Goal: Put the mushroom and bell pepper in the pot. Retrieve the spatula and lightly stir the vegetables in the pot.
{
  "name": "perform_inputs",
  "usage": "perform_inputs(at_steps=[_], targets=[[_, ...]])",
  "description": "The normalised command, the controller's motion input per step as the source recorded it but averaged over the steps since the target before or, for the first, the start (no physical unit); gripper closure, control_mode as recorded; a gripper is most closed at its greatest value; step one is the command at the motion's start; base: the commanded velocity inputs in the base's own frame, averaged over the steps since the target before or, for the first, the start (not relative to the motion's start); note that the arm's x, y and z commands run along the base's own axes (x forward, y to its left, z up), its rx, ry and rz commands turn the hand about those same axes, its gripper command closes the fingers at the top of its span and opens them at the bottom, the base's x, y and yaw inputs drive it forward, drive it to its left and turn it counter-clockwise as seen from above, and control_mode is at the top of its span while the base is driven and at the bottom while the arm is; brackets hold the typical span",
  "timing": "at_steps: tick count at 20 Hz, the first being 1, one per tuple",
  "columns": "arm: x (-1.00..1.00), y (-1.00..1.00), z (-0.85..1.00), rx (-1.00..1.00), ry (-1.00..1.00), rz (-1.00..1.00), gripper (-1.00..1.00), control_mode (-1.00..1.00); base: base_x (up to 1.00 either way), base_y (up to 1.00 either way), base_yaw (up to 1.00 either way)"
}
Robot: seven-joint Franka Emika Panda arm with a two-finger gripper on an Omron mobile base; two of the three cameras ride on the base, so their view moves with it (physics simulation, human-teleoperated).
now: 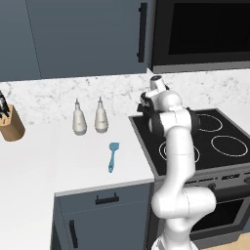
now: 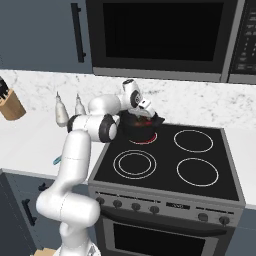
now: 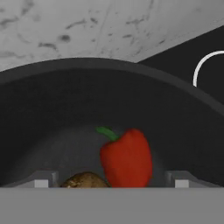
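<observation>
Nearest the base, the spatula (image 1: 113, 156) lies flat on the white counter (image 1: 44, 161), left of the stove (image 2: 165, 160) and well apart from the pot (image 2: 137, 131). Farther back, the gripper (image 3: 112, 183) hangs over the pot on the rear left burner, jaws spread wide and gripping nothing — the bell pepper (image 3: 127, 158) and the mushroom (image 3: 85, 180) lie inside, side by side. No writing can be read anywhere.
</observation>
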Motion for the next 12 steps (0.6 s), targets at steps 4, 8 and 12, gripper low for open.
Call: perform_inputs(at_steps=[4, 8, 12], targets=[[-0.35, 0.00, 0.00, 0.05, -0.12, 0.04, -1.00, -1.00, 0.00, 0.00, 0.00], [-0.51, 0.00, 0.00, 0.06, -0.25, 0.02, -1.00, -1.00, 0.00, 0.00, 0.00], [-0.61, -0.02, 0.00, 0.03, -0.30, 0.01, -1.00, -1.00, 0.00, 0.00, 0.00]])
